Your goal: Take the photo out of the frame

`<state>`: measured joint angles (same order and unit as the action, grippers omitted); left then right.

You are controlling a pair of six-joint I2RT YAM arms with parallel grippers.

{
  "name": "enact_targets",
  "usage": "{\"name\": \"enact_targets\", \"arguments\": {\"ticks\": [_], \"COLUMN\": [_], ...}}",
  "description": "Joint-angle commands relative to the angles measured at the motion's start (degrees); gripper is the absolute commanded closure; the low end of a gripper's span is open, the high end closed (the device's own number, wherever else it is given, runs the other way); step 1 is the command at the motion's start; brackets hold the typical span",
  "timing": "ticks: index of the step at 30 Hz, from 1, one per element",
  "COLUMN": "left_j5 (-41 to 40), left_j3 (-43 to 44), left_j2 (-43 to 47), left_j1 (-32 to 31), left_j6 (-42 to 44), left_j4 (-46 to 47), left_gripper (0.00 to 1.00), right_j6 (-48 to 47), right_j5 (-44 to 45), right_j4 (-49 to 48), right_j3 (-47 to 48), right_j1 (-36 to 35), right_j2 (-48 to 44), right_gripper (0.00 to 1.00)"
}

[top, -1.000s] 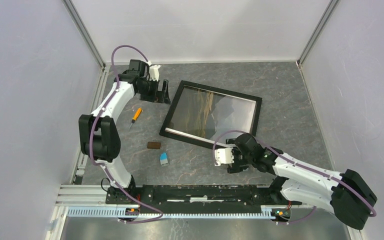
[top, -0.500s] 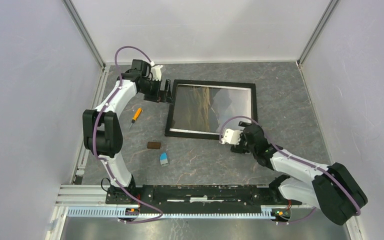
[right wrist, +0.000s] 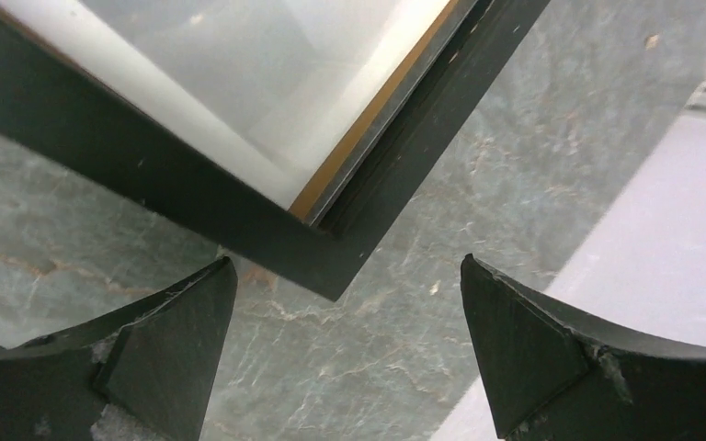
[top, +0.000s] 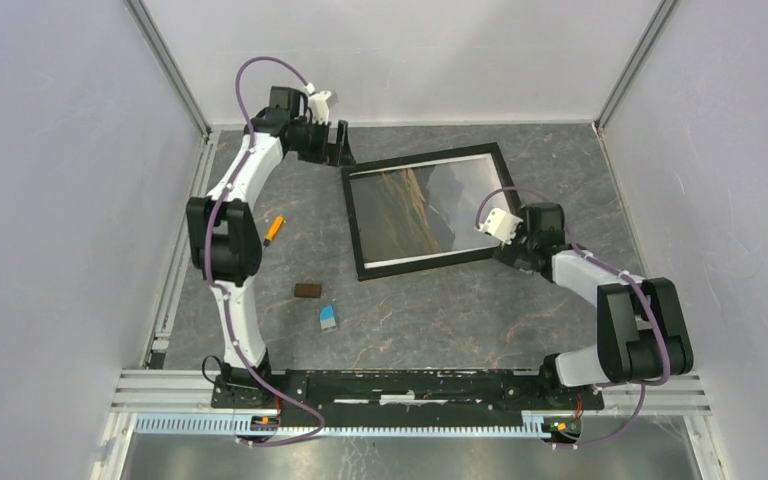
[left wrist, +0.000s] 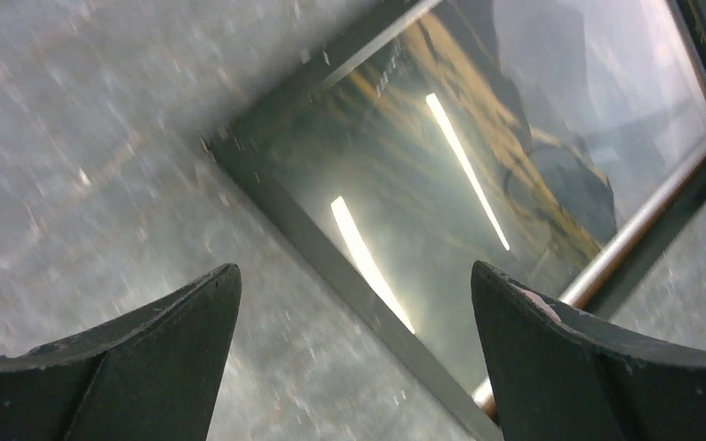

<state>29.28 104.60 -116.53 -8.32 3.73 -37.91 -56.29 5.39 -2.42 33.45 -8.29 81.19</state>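
The frame (top: 420,158) lies flat and glass up on the table, tilted, with a thin black border. The photo (top: 410,205) of brown hills and grey mountains sits inside it under the glass. My left gripper (top: 340,150) is open and empty at the frame's far-left corner. In the left wrist view its jaws (left wrist: 354,303) straddle the frame's border (left wrist: 303,239), with the photo (left wrist: 478,138) beyond. My right gripper (top: 516,243) is open and empty at the frame's near-right corner. In the right wrist view that corner (right wrist: 331,276) lies between its fingers (right wrist: 349,312), just above the table.
An orange screwdriver (top: 274,229), a small brown block (top: 308,291) and a small blue-and-white object (top: 328,318) lie left of the frame. Pale walls close in the table at the left, back and right; the right wall (right wrist: 662,211) is close to my right gripper.
The frame has turned counter-clockwise on the table. My right gripper swung from the frame's near edge to its right corner. My left gripper moved back and right to the far-left corner.
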Motion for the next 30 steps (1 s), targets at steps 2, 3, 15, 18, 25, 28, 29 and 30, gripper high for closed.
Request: {"name": "enact_targets", "arguments": {"ticks": [2,3,15,18,25,28,29,30], "left_j5": [1.9,1.9,0.5,0.8,0.5,1.0,1.3,1.4], "left_j3": [15.3,17.5,31.1,31.1,30.9,28.7,27.2,25.6], "left_j2": [-10.5,-12.9,-27.8,-29.1,-31.0,-29.9,-29.2,-28.0], "left_j1": [-0.1,-0.2,-2.0,-2.6,-5.1,-5.4,-5.4,-5.4], "left_j6": [-2.9,-3.2,-5.9,-6.3,-3.7,-0.6,0.2,0.6], "left_j4": [2.3,2.4,4.6,5.4,1.8,-0.8,-1.2,-1.4], "left_gripper": [0.0,0.0,0.0,0.0,0.0,0.0,0.01,0.01], "right_j6": [6.0,7.1,35.8,37.3,38.9,39.1,39.1,39.3], "right_j5": [-11.5,-12.2,-39.9,-48.2,-54.9,-55.1,-55.0,-55.0], "right_j4": [16.0,17.8,33.3,36.5,35.4,34.6,34.3,33.9], "right_j3": [5.2,5.9,10.5,9.8,7.9,6.2,5.7,5.4], "right_j1": [4.3,5.0,19.2,23.1,33.0,35.0,35.1,35.1], "right_j2": [-3.2,-4.2,-9.3,-2.5,6.3,7.5,7.8,8.0], "right_gripper": [0.02,0.02,0.02,0.02,0.02,0.02,0.02,0.02]}}
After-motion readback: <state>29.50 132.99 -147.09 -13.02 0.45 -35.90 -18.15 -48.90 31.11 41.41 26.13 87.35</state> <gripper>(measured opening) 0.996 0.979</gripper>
